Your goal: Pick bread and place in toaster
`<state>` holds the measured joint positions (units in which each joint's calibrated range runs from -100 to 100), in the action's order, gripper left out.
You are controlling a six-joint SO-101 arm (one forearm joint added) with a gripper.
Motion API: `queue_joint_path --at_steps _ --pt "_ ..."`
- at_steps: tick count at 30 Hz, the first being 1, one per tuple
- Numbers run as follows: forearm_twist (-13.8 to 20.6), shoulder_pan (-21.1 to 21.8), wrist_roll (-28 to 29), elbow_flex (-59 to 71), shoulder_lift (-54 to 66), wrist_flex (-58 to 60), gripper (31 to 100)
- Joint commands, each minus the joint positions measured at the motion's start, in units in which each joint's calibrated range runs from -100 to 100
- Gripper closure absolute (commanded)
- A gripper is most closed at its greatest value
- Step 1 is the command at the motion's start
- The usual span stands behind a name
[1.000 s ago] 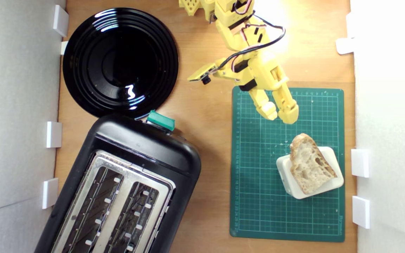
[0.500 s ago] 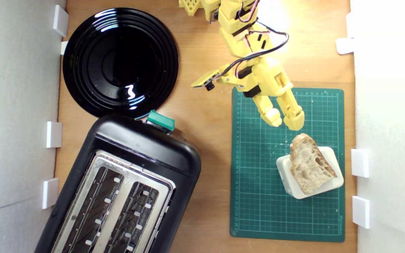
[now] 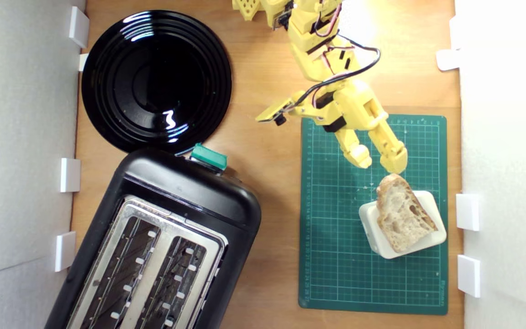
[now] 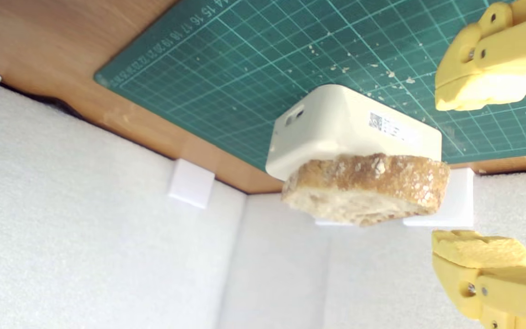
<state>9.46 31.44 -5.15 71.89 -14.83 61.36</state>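
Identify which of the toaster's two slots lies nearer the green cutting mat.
The slot toward the exterior view's right is nearer the mat; the other slot sits beyond it in the toaster, toward the white wall.

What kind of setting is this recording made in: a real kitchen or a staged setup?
Most likely a staged tabletop rig, not a kitchen: white foam walls held by white clips fence a wooden board, and the bread rests on an off-white block on a green cutting mat beside the toaster.
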Motion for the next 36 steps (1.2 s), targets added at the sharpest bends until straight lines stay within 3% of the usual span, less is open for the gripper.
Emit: queue_joint_path --at_steps 1,36 --pt "-0.49 0.71 0.05 -3.85 -0.15 1.78 39.5" --pt "-0.49 1.52 -0.42 -21.91 -12.63 1.61 40.1"
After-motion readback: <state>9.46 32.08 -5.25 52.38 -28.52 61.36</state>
